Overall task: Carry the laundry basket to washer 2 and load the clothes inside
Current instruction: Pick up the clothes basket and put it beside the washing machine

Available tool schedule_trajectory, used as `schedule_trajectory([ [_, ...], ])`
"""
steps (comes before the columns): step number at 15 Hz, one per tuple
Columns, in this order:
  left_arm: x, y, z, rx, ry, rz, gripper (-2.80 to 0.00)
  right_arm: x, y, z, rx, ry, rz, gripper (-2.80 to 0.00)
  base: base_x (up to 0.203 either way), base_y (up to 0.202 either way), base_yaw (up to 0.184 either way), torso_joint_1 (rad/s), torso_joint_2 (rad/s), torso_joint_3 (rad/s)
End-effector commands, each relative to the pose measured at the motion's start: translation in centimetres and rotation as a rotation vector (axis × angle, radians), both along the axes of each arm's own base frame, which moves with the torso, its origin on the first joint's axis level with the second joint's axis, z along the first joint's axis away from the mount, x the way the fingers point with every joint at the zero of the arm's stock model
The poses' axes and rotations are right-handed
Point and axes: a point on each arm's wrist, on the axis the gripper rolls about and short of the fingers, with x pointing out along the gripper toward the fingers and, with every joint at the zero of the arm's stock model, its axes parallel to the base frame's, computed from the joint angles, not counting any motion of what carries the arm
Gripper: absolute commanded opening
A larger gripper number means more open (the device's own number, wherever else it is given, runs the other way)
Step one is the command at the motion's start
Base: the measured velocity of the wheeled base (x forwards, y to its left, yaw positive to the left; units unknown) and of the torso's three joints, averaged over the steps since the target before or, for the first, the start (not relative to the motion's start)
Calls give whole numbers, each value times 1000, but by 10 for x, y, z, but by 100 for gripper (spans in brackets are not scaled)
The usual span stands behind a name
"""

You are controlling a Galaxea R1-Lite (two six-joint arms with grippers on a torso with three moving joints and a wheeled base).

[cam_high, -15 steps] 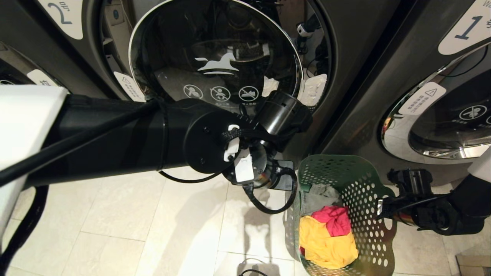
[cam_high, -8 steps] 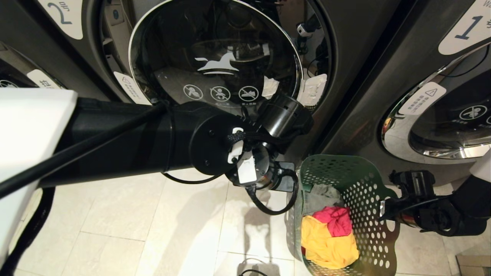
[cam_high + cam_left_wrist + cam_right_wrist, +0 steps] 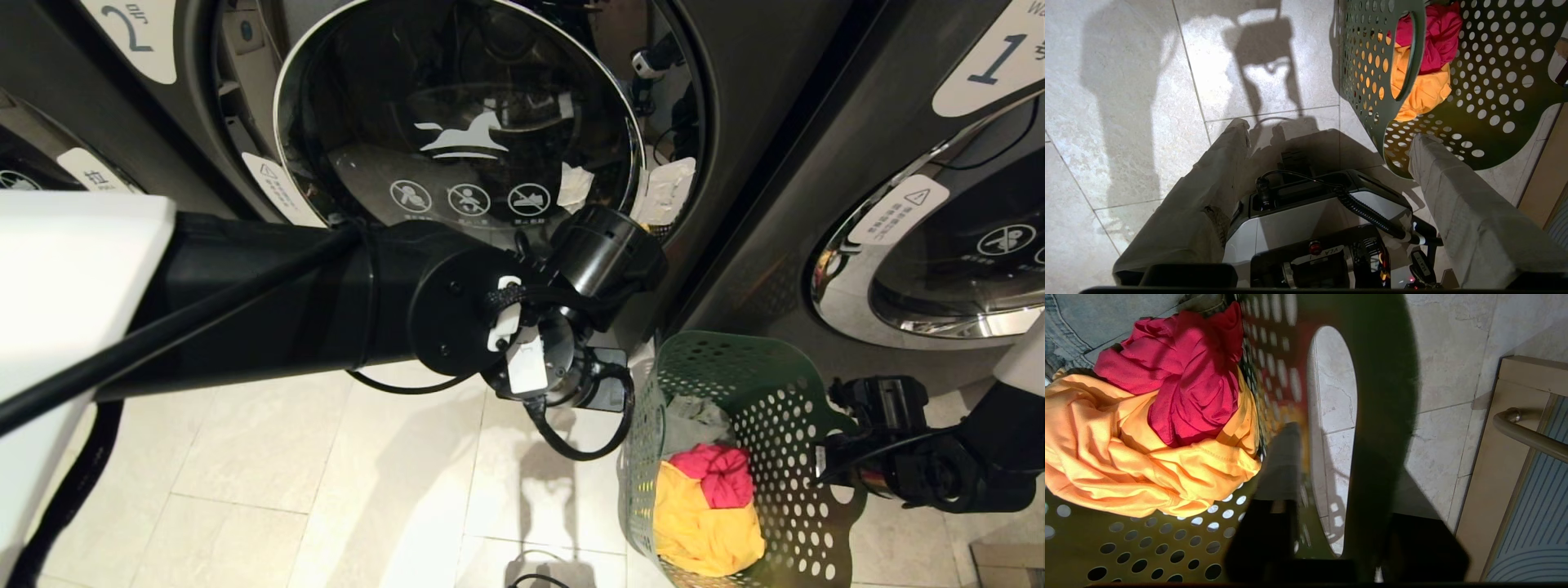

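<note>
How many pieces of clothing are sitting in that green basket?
3, all in the laundry basket: a yellow garment nearest the camera, a pink-red one on top of it, a grey one behind them. More could be hidden underneath.

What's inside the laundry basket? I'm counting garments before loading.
Inside the laundry basket: a yellow garment, a pink-red one on it, grey cloth behind. Anything underneath is covered.

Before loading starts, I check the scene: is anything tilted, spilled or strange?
The basket stands upright, with the right pincer at its handle. The clothes are all inside, none spilled. The door of washer 2 is shut. Nothing looks damaged.
</note>
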Motion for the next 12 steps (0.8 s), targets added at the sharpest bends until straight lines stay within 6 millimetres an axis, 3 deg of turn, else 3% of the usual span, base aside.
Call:
schedule_trajectory([
  [1, -1, 0, 0, 3, 2, 2, 0, 0, 0, 1, 0, -3, 0, 0, 0, 0, 0, 0, 0, 0],
  [5, -7, 9, 5, 32, 22, 2, 0, -16, 7, 33, 3, -74, 24, 0, 0, 0, 0, 0, 0, 0],
  [9, -16, 24, 12, 52, 35, 6, 0, -50, 28, 67, 24, -151, 109, 0, 0, 0, 0, 0, 0, 0],
  [10, -18, 29, 16, 46, 31, 9, 0, -59, 35, 72, 27, -163, 136, -280, 0, 0, 0, 0, 0, 0],
  [12, -25, 39, 20, 47, 30, 15, 0, -75, 54, 83, 34, -181, 208, -280, 0, 0, 0, 0, 0, 0],
])
